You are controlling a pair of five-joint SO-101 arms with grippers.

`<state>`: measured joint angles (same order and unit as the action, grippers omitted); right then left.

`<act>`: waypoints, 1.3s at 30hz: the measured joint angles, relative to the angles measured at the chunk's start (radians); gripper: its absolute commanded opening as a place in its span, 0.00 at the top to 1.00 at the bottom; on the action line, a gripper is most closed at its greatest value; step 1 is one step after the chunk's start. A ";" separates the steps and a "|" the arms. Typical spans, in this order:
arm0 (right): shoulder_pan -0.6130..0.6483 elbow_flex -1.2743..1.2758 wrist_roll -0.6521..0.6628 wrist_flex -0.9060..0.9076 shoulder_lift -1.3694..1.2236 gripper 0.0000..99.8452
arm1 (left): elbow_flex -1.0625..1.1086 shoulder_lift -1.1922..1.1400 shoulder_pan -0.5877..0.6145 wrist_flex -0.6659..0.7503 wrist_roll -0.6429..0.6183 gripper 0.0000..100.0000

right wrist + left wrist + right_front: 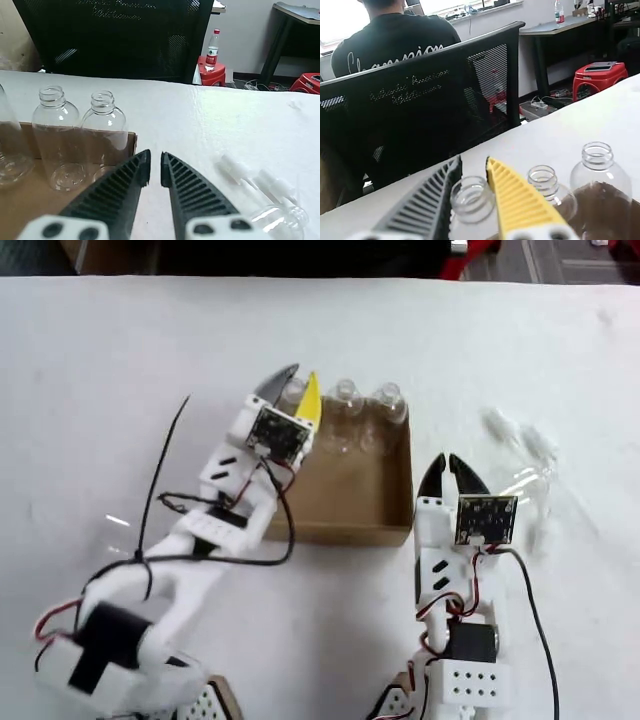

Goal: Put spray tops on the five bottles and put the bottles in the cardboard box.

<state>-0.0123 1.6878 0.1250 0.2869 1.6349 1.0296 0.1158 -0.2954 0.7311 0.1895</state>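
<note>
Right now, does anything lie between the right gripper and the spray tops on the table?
Nothing visible does. The right gripper hovers beside the cardboard box, and only bare table separates it from the spray tops.

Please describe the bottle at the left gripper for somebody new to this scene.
Find the cardboard box mid-table; three capless clear bottles stand along its far wall. Take the leftmost bottle: only its neck sits between the left gripper's grey and yellow fingers.

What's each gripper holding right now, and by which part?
The left gripper apparently holds a bottle by its neck; the right gripper holds nothing.
</note>
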 measured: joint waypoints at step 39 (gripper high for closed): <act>0.000 0.000 0.015 0.000 0.000 0.97 | -0.109 -0.232 0.008 0.133 0.117 0.98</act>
<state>-0.0123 1.6878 0.1404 0.2869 1.6349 0.9206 -0.1158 -0.2877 0.8646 0.3061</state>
